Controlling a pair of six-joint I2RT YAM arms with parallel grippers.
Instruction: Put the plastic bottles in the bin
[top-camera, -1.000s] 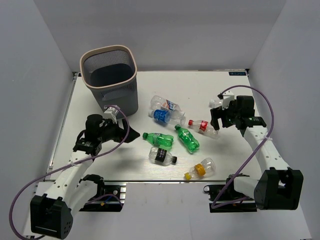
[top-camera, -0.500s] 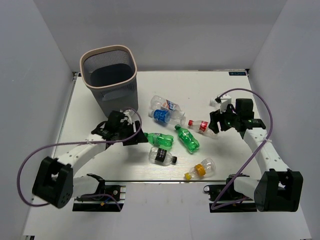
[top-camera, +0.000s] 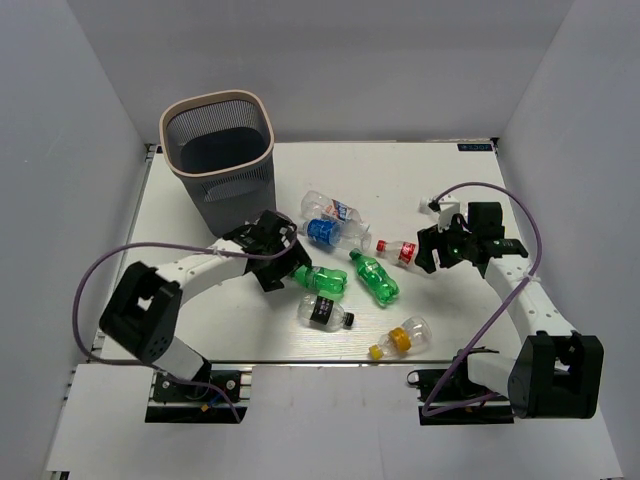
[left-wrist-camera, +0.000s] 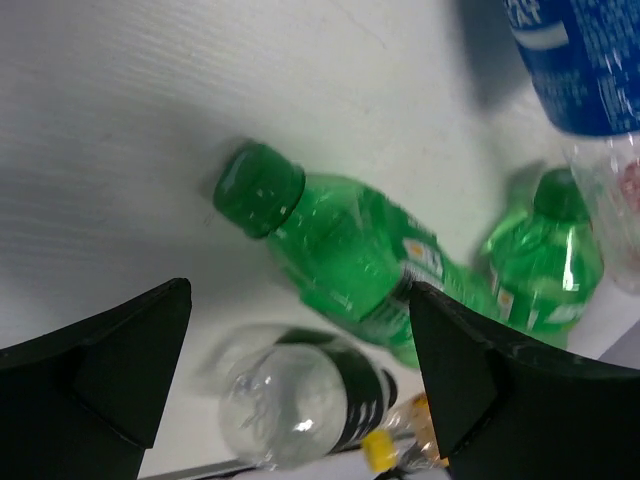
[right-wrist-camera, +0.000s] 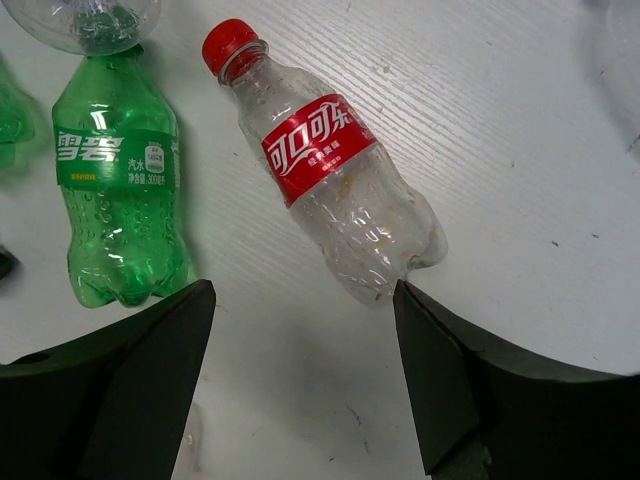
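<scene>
Seven plastic bottles (top-camera: 375, 278) are seen lying mid-worktop (top-camera: 450, 180); none is seen in the bin (top-camera: 235, 195) near the far left corner. The left tool (left-wrist-camera: 300, 300) is spread over a green bottle (left-wrist-camera: 350, 250) and the right tool (right-wrist-camera: 305, 290) over a red-labelled bottle (right-wrist-camera: 330, 190). Nothing is gripped.

The top view is bright and even, lit softly from overhead. The white surface (top-camera: 420, 190) carries only short, pale shadows beside the bin (top-camera: 235, 190). The left wrist view is blurred across the green bottle (left-wrist-camera: 345, 250) and the clear bottle (left-wrist-camera: 300, 405), and the left claw (left-wrist-camera: 300, 288) shows its fingers (left-wrist-camera: 100, 380) as dark, crisp-edged shapes. The right wrist view is sharp: the print on the red-label bottle (right-wrist-camera: 335, 190) is legible, with small glints on the plastic.
</scene>
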